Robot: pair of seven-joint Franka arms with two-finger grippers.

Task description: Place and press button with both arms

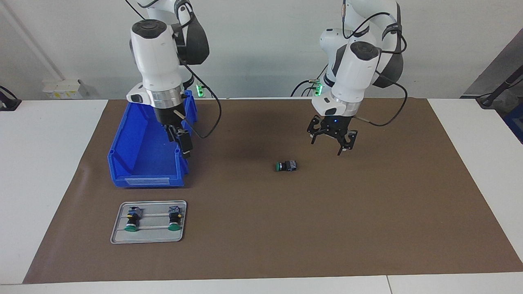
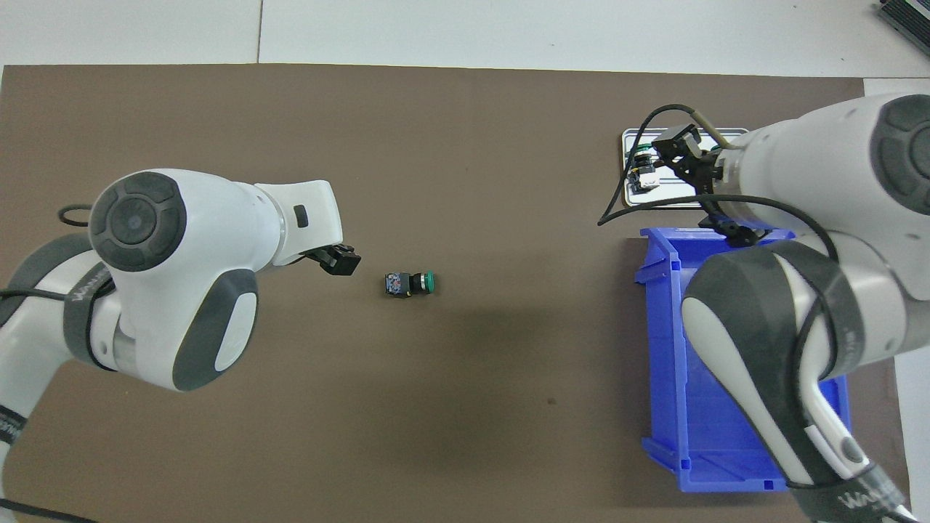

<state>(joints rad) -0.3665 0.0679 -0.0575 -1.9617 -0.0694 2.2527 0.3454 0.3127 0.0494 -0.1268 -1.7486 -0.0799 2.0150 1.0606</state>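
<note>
1. Now, in the facing view, the button [image 1: 285, 165] is lying sideways on the mat [image 1: 367, 228], probably awaiting pickup; the left gripper [image 1: 331, 139] is hanging released beside it.
2. Overhead, the right gripper [image 2: 679, 156], also released and empty, is waiting over the tray [image 2: 726, 133], near the bin [image 2: 657, 349].

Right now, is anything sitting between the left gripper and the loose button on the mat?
Nothing visible. The left gripper, jaws open, hangs over bare mat beside the button, which lies on its side alone. The blue bin and tray are toward the right arm's end.
</note>
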